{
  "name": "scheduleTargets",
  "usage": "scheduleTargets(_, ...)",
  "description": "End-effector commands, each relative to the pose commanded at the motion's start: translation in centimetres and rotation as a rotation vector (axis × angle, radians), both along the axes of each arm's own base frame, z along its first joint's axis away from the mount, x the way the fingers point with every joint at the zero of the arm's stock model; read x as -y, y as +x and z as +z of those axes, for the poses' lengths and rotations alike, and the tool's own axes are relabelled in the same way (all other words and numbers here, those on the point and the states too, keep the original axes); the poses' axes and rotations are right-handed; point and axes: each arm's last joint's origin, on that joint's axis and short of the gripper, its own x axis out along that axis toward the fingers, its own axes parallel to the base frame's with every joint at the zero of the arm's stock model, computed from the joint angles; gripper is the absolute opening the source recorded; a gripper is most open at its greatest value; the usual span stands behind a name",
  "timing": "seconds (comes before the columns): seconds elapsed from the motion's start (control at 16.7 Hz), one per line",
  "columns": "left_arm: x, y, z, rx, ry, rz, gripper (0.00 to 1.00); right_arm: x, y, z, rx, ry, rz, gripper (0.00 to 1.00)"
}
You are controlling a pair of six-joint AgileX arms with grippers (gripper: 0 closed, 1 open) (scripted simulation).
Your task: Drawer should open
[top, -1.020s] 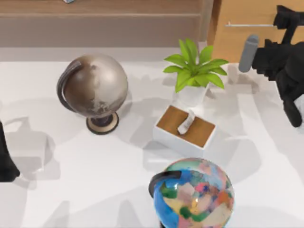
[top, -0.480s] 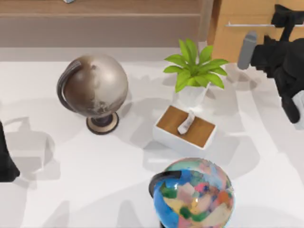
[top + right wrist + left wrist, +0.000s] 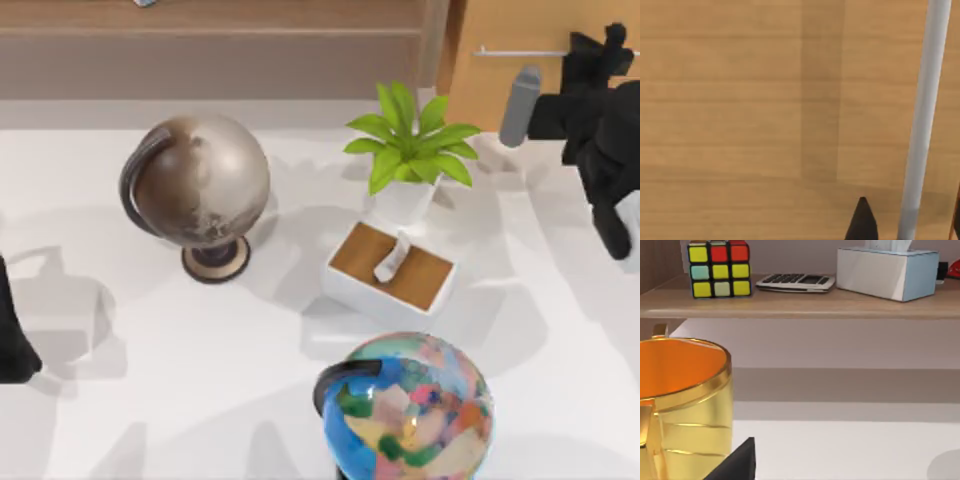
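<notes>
the right gripper (image 3: 592, 45) has barely moved over the last second, staying at the handle (image 3: 520, 52) of the drawer (image 3: 510, 85); in the top view its black fingers now overlap the right end of the thin silver bar; the drawer sits at the far right of the table, behind the green plant (image 3: 408, 140), its light wooden front apparently flush and not yet pulled out.

in the right wrist view the wooden front fills the background and the handle (image 3: 922, 120) runs close by, with one dark fingertip (image 3: 861, 220) just on one side of the bar and a sliver of something dark at the frame's edge on the other; this suggests the fingers straddle the bar with a gap between them, so i judge the tool as parted and gripping nothing yet, though contact with the bar cannot be ruled out.

what this means for the task: the approach looks all but finished; the next move is likely to close on the bar and pull toward the table's near side; the risk is a shallow bite near the bar's end that slips under the pull.

the left gripper (image 3: 15, 350) is parked at the table's left edge; whether it is parted or closed i cannot tell; its wrist view faces a gold cup (image 3: 682, 410) and a shelf (image 3: 800, 302).
</notes>
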Motion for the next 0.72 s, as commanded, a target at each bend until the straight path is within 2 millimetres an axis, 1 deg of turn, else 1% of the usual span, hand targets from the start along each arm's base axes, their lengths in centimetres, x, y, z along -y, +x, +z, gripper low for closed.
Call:
scheduleTargets(0.12,0.0,0.0,0.0,0.0,0.0,0.0,1.0,0.0,0.0,0.0,0.0,0.0,0.0,0.02)
scheduleTargets(0.18,0.0,0.0,0.0,0.0,0.0,0.0,1.0,0.0,0.0,0.0,0.0,0.0,0.0,0.0)
scheduleTargets(0.72,0.0,0.0,0.0,0.0,0.0,0.0,1.0,0.0,-0.04,-0.01,-0.002,0.003,0.0,0.0)
